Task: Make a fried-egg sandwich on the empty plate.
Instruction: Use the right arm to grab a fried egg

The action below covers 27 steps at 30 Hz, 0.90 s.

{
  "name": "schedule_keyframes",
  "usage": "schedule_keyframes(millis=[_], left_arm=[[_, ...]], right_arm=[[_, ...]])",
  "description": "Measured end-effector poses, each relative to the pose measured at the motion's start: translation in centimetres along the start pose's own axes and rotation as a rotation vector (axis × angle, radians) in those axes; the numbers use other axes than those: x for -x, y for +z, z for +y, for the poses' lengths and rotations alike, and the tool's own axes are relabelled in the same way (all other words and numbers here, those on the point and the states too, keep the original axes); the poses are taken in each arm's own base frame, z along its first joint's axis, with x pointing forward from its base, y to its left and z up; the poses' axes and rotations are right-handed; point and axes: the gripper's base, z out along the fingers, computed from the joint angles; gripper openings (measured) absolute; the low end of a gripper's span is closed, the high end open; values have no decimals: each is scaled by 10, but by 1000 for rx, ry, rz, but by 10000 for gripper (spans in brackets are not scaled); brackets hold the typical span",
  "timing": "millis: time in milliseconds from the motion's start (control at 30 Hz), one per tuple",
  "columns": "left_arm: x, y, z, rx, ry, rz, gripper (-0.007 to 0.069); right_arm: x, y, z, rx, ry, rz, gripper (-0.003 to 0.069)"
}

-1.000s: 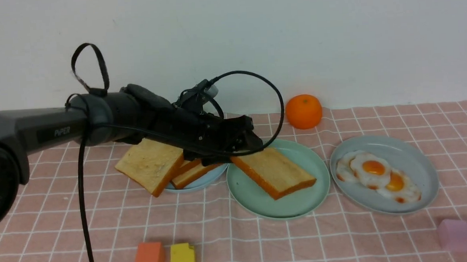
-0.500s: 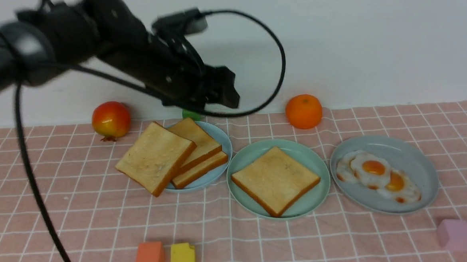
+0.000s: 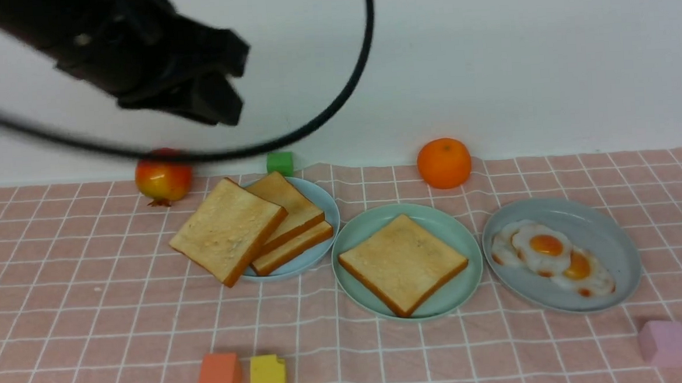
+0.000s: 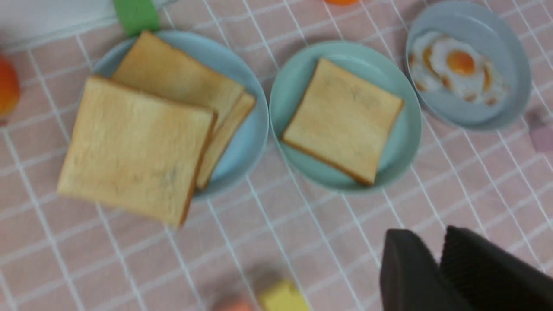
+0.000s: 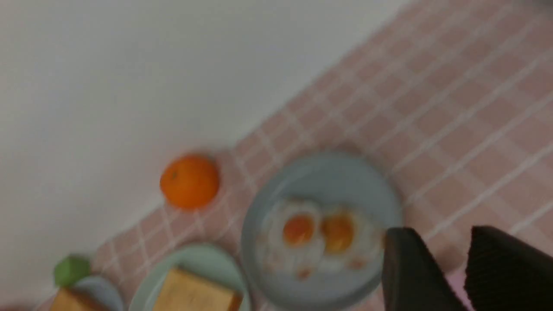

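One toast slice [image 3: 403,262] lies on the mint plate [image 3: 449,225]; my raised left jaws look clenched on nothing, my right jaws stand apart, empty

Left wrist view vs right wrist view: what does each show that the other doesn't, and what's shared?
Only left wrist: the red fruit, the yellow block, the full toast stack on its blue plate, and the left gripper. Only right wrist: the whole orange, of which the left wrist catches just a sliver, and the right gripper. Both: the mint-green plate with one toast slice, the fried eggs on their grey-blue plate, and the green block.
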Motion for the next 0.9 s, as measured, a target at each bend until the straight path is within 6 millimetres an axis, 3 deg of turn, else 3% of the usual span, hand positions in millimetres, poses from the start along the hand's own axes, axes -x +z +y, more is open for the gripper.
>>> schedule_keyframes(millis=[133,200,233,267,400,500,667,800,900], left_arm=[[-29,-16,0,7,2,-23,94],[-54,-21,3,13,-4,-34,84],[-58,-20,4,14,-7,-28,83],[-75,-22,5,15,-13,-21,82],[-102,-19,9,9,-35,21,82],[-113,-16,10,5,-47,47,84],[-117,-16,9,-12,-63,61,92],[-117,-16,8,-22,-69,60,94],[-116,-16,7,-35,-79,57,97]], right_arm=[[-7,28,8,-19,91,131,241],[-5,48,18,-26,112,227,254],[-5,48,18,-26,100,231,254],[-2,64,29,-10,72,314,272],[3,96,41,39,114,459,303],[8,132,25,73,249,545,311],[8,168,9,180,335,558,321],[-1,176,13,189,346,553,349],[-22,181,18,130,333,523,389]])
